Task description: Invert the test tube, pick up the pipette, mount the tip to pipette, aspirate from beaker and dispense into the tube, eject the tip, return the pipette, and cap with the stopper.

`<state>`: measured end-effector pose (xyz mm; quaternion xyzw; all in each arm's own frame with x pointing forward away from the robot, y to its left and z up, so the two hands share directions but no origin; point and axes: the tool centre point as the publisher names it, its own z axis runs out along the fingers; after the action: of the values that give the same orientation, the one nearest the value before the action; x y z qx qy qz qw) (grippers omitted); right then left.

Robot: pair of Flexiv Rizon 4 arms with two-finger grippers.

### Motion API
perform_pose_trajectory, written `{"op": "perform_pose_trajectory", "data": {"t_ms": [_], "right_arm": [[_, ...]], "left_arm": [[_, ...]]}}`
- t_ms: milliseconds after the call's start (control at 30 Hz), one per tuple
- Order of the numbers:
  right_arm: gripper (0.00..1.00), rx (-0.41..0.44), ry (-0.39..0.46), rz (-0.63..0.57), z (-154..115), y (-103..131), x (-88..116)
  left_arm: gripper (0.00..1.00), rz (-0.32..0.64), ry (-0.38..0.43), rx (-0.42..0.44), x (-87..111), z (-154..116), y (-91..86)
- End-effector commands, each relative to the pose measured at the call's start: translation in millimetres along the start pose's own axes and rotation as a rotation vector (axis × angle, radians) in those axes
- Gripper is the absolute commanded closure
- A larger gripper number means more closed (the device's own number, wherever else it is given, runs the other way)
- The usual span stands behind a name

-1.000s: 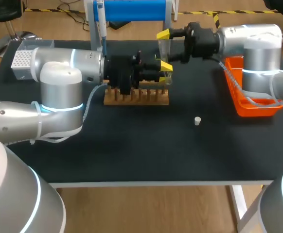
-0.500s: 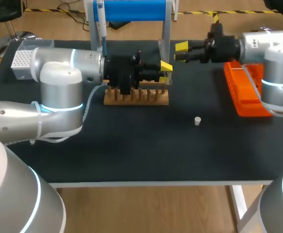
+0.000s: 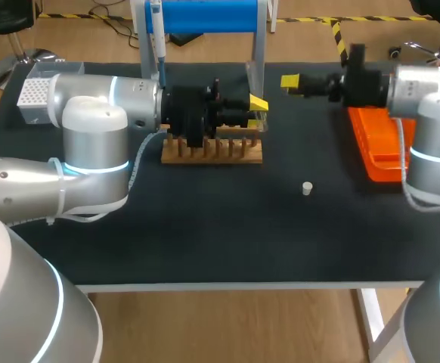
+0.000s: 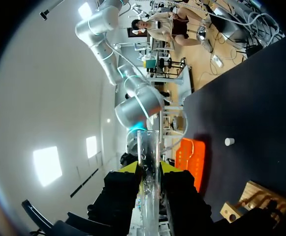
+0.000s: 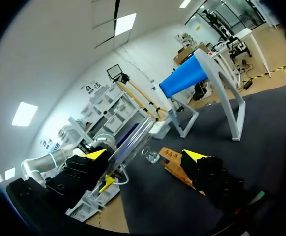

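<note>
While left end effector point(image 4: 149, 169) pinches the test tube point(image 4: 148, 147), pipette point(image 3: 156, 34) hangs upright approx 9-10 o'clock from right end effector point(image 5: 145, 156), spread & empty

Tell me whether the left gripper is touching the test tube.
Touching. The left wrist view shows the test tube held between the two fingers of the left gripper, one pressed against each side.
</note>
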<state>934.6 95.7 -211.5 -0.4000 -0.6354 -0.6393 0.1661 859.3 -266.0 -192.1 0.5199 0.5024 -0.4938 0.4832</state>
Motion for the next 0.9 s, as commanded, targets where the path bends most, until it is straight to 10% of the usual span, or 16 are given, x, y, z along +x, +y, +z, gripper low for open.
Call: {"op": "perform_pose_trajectory", "data": {"t_ms": [33,900], "right_arm": [[0.00,-0.062,-0.029,-0.001,-1.1,-3.4,4.1],[0.00,0.143,-0.183,-0.562,-18.2,-101.2,-55.3]], "left_arm": [[1.00,0.002,0.000,0.004,0.2,-0.2,1.0],[1.00,0.002,0.000,0.004,0.2,-0.2,1.0]]}}
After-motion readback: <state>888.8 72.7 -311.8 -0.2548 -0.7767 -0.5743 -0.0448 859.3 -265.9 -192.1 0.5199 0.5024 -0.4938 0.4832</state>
